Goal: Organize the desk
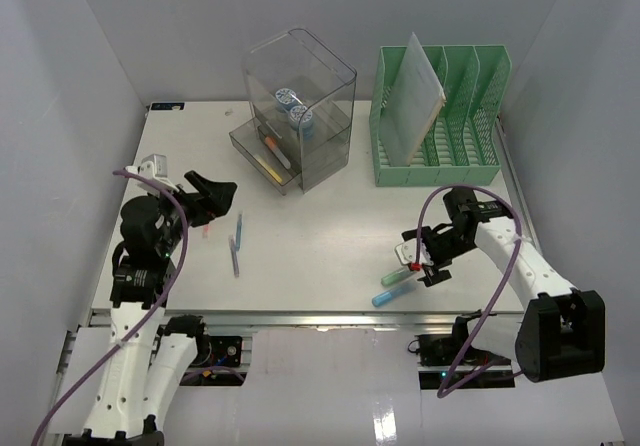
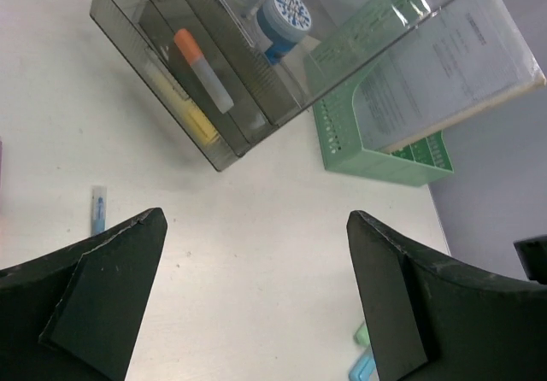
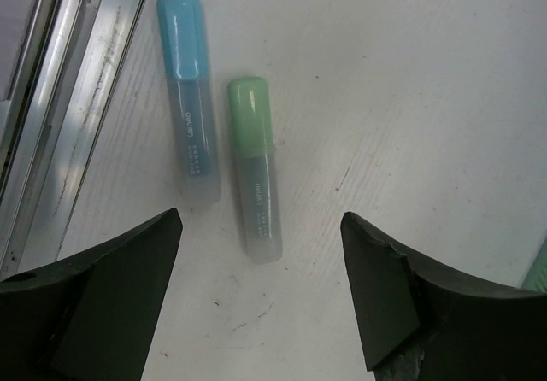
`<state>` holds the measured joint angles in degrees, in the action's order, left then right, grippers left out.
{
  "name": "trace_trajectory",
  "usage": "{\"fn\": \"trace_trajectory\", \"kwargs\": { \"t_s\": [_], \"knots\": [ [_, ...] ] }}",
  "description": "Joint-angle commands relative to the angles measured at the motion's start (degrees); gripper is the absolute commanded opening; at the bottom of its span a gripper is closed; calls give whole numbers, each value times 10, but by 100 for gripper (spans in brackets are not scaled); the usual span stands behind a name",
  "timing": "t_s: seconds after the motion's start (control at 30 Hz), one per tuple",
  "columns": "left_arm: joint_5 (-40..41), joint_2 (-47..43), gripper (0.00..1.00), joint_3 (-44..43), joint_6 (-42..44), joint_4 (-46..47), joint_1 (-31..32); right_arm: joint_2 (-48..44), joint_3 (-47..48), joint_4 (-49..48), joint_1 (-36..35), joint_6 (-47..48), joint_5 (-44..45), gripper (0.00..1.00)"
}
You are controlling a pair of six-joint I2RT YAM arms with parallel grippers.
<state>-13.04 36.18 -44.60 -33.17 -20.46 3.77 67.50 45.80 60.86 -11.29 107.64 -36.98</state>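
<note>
The desk (image 1: 330, 216) is a white tabletop. A green highlighter (image 1: 402, 273) and a blue highlighter (image 1: 390, 295) lie side by side near its front edge. My right gripper (image 1: 421, 263) hovers just over them, open and empty. In the right wrist view its gripper (image 3: 261, 217) has the near end of the green highlighter (image 3: 254, 167) between the open jaws, and the blue highlighter (image 3: 190, 120) lies just left. My left gripper (image 1: 214, 197) is open and empty above the desk's left side. In the left wrist view this gripper (image 2: 255, 219) points at bare desk.
A clear organizer (image 1: 300, 106) stands at the back, its drawer open with an orange-capped marker (image 2: 203, 69) inside. A green file rack (image 1: 440, 116) holding a document (image 1: 415, 96) stands at the back right. Two blue pens (image 1: 236, 244) lie at the left. An aluminium rail (image 1: 300, 316) runs along the front.
</note>
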Motion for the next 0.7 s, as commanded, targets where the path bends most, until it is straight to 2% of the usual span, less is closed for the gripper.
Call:
{"fn": "trace_trajectory", "kwargs": {
  "t_s": [0.0,0.2,0.37,0.67],
  "knots": [
    [-44,-51,98,43,-12,-51,-3,40,-7,-29,-14,12,58,75],
    [-95,-142,98,89,-55,-85,-3,68,-29,-80,-43,-21,98,70],
    [-130,-178,98,111,-67,-114,-3,96,-27,-99,-50,-32,121,64],
    [-140,-228,98,109,-70,-181,-3,133,-26,-137,-52,-44,138,55]
  ]
}}
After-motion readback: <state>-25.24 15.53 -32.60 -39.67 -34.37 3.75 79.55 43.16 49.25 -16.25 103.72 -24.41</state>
